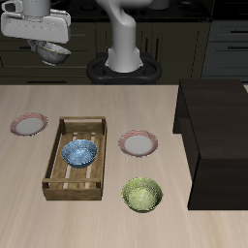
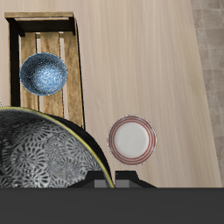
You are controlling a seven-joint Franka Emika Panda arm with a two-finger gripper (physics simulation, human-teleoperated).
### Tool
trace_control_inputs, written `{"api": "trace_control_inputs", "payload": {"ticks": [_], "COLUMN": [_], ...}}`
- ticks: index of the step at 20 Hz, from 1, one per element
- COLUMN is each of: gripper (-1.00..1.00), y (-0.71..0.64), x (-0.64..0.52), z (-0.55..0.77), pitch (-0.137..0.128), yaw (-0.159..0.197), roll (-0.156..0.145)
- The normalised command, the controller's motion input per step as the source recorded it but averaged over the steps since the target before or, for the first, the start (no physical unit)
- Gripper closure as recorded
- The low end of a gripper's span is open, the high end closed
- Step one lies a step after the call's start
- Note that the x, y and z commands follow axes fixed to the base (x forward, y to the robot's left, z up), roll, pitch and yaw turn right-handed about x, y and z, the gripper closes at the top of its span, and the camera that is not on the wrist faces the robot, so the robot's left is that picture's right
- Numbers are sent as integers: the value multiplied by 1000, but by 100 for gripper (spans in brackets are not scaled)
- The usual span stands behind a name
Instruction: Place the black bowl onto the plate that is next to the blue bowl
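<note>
Gripper point(image 1: 50, 48) clamped on black bowl point(image 1: 55, 53), high; carry level toward plate point(image 1: 139, 144) beside tray's blue bowl point(image 1: 79, 152), centre before lowering.

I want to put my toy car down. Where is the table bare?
Bare wood: the back strip between the robot's base and the slatted wooden tray, and the front corner before that tray. Crowded: between the tray, the pink-rimmed round plate and the yellow-green round bowl.
</note>
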Motion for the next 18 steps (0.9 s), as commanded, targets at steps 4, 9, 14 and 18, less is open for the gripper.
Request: {"api": "trace_control_inputs", "payload": {"ticks": [4, 9, 14, 18], "gripper": [100, 100, 100, 100], "y": [-355, -432, -331, -144], "x": [-134, -384, -323, -238], "z": [-26, -105, -84, -115], "pitch": [-8, -6, -22, -33], "yaw": [-21, 5, 0, 4], "roll": [-34, -21, -17, -10]}}
